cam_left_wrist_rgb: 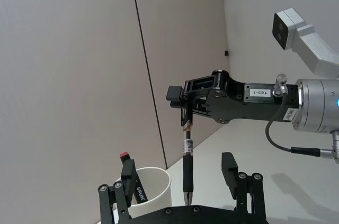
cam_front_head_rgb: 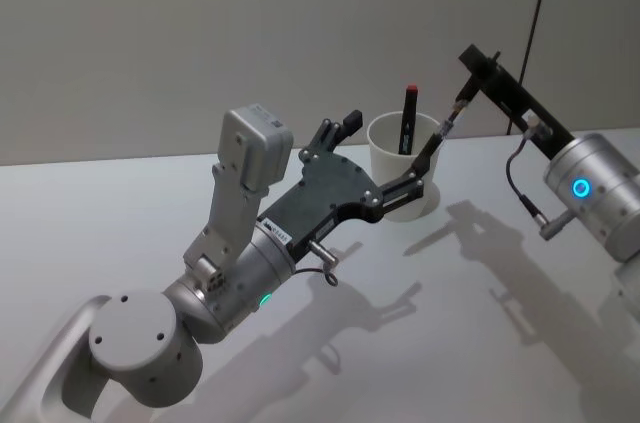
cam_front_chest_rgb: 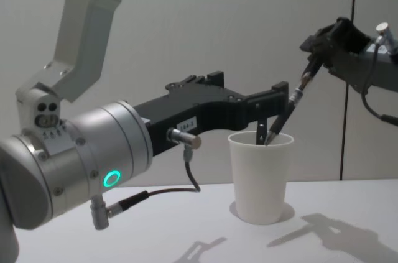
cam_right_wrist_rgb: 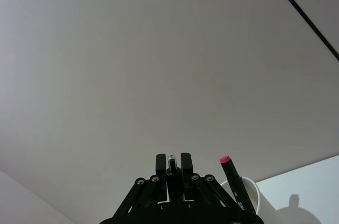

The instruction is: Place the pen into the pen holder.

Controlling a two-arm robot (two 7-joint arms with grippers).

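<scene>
white pen holder [cam_front_chest_rgb: 261,176] stands beyond the spread left jaws [cam_front_head_rgb: 381,157]; right jaws [cam_front_chest_rgb: 313,53] pinch the pen [cam_front_chest_rgb: 287,115] beside it.

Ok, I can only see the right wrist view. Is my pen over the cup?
Observer: No. In the chest view the pen slants down from the right gripper, and its tip is about level with the cup's rim.
Operator: And what's the other arm doing?
Observer: The left gripper is open, close beside the cup at rim height. It holds nothing.
</scene>
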